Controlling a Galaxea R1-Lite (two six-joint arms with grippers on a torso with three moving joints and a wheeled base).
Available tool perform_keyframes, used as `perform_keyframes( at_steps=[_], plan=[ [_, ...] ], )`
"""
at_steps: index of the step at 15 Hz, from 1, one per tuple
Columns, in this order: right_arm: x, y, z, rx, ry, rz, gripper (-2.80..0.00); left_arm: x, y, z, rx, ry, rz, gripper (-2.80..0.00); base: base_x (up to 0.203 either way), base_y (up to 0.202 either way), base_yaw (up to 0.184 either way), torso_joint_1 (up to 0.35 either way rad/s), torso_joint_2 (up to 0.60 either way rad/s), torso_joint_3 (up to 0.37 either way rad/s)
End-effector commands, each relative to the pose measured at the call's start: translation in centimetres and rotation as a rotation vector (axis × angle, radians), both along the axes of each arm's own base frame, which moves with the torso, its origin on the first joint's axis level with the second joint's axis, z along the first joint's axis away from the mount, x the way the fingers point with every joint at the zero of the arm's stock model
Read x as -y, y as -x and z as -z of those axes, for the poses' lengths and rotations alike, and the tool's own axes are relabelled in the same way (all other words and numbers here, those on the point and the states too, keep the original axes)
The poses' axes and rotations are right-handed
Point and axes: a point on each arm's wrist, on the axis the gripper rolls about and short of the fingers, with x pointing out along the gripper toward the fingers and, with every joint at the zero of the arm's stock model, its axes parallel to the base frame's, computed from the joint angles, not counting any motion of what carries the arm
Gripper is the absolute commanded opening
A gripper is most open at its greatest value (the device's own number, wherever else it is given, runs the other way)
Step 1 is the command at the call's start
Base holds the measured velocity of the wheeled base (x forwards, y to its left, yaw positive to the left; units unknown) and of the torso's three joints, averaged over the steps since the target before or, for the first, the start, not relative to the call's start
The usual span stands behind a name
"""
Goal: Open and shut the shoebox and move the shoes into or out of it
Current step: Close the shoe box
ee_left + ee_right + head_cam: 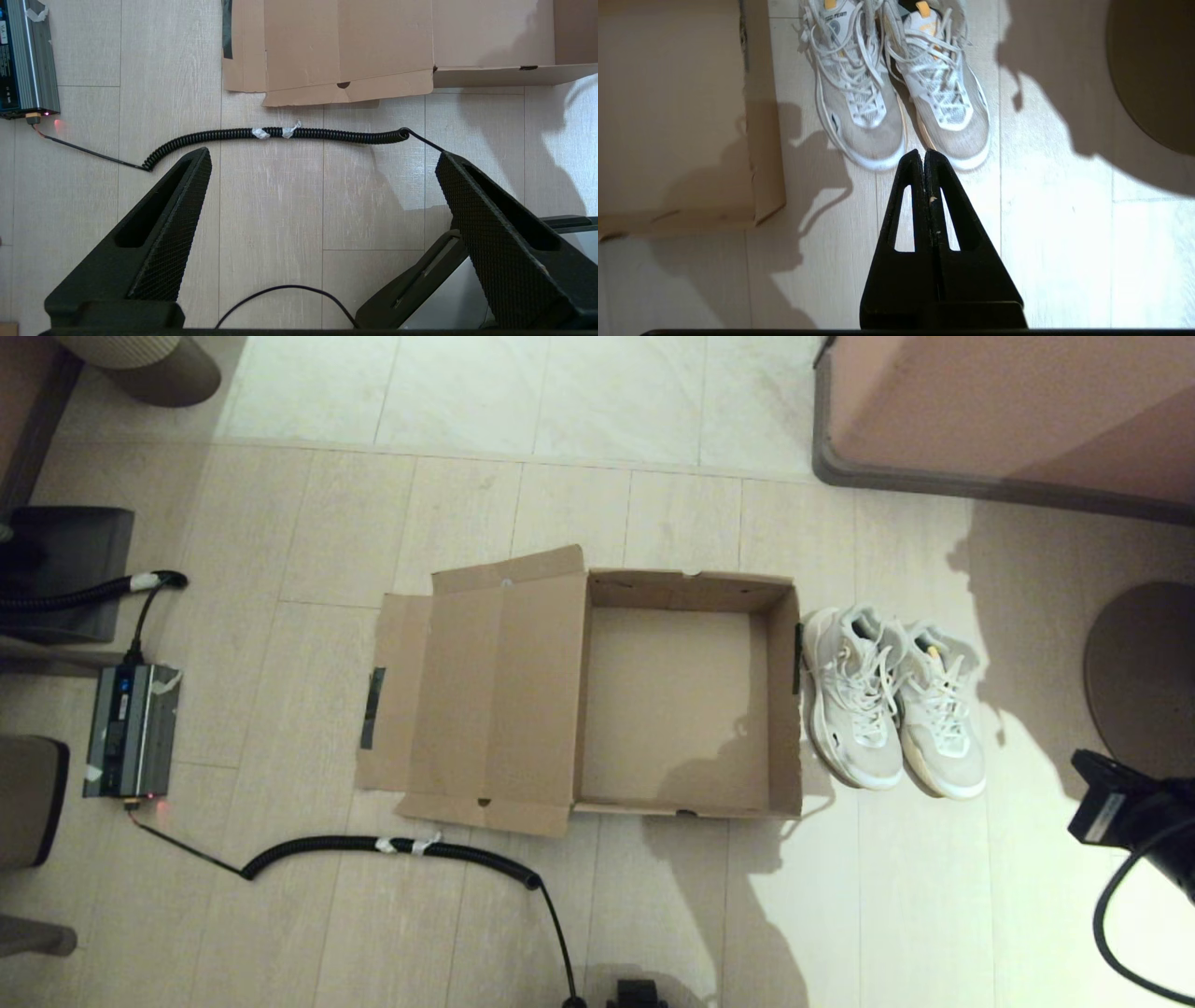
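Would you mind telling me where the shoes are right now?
In the head view, the shoes stand side by side on the floor just right of the open, empty shoebox, with the shut right gripper hovering near their toes.

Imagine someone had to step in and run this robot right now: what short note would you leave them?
Left gripper: open, holding nothing, above the floor and a coiled cable on the robot's side of the box.
Right gripper: shut, empty, above the floor just short of the toes of the shoes.
Shoebox: on the floor, lid folded out flat to its left, inside empty.
Shoes: side by side on the floor just right of the box.
Done: box is open.
Left: put the shoes in and close the lid.
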Motion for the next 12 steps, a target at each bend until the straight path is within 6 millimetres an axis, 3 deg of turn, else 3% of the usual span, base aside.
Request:
perform_keyframes(
  at_steps=[1,7,10,12],
  plan=[
    [-0.3,4.5,-0.5,0.102,0.005,-0.001,-2.80,0.0,-0.1,0.2,-0.007,0.000,0.001,0.00,0.000,0.000,0.000,0.000,0.00,0.000],
    [-0.8,12.3,1.0,0.155,0.037,-0.024,-2.80,0.0,-0.1,0.2,-0.009,0.000,0.001,0.00,0.000,0.000,0.000,0.000,0.00,0.000],
    [-1.0,15.9,4.0,0.066,0.064,-0.053,-2.80,0.0,-0.1,0.2,-0.009,0.001,0.000,0.00,0.000,0.000,0.000,0.000,0.00,0.000],
    [-1.1,17.5,6.5,-0.100,0.089,-0.083,-2.80,0.0,-0.1,0.2,-0.007,0.001,-0.001,0.00,0.000,0.000,0.000,0.000,0.00,0.000]
  ],
)
